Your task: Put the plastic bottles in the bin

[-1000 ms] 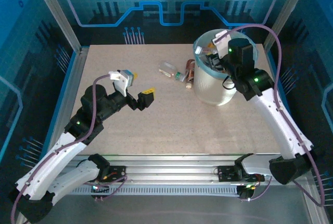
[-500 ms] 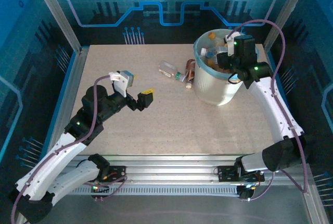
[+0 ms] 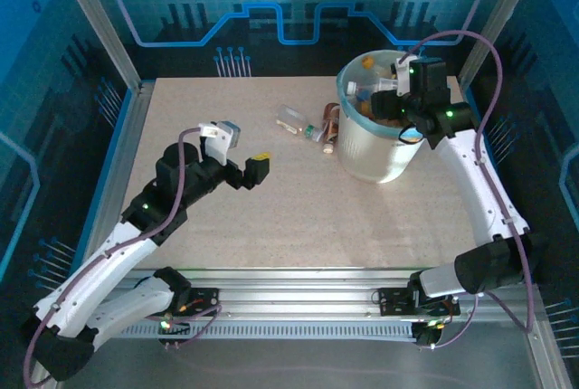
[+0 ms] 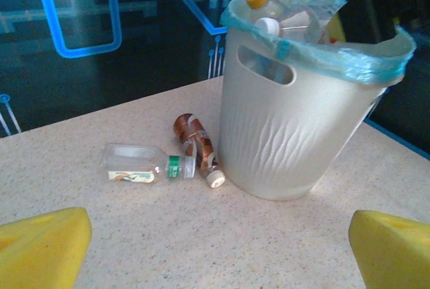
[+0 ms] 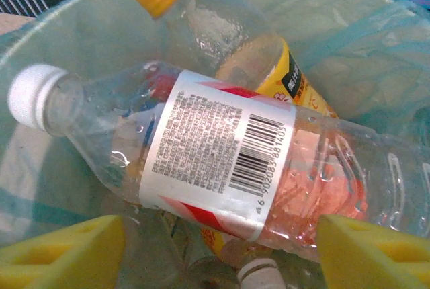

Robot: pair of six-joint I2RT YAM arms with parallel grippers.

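Speckled tabletop, blue-lit enclosure walls around. Bin at 1 o'clock of table, piled to rim with plastic bottles. White-capped bottle lies across top, orange-capped bottle behind it. Right gripper over bin mouth, jaws apart, nothing clamped. Left gripper at 9 o'clock, jaws wide, empty. Two lie on table at 12 o'clock, just at bin's 9 o'clock side: clear bottle and brown-labelled bottle, the latter close against bin wall. We judge both light, thin-walled, slick, prone to roll (empty, seemingly). We would pinch across mid-body at label, gently.
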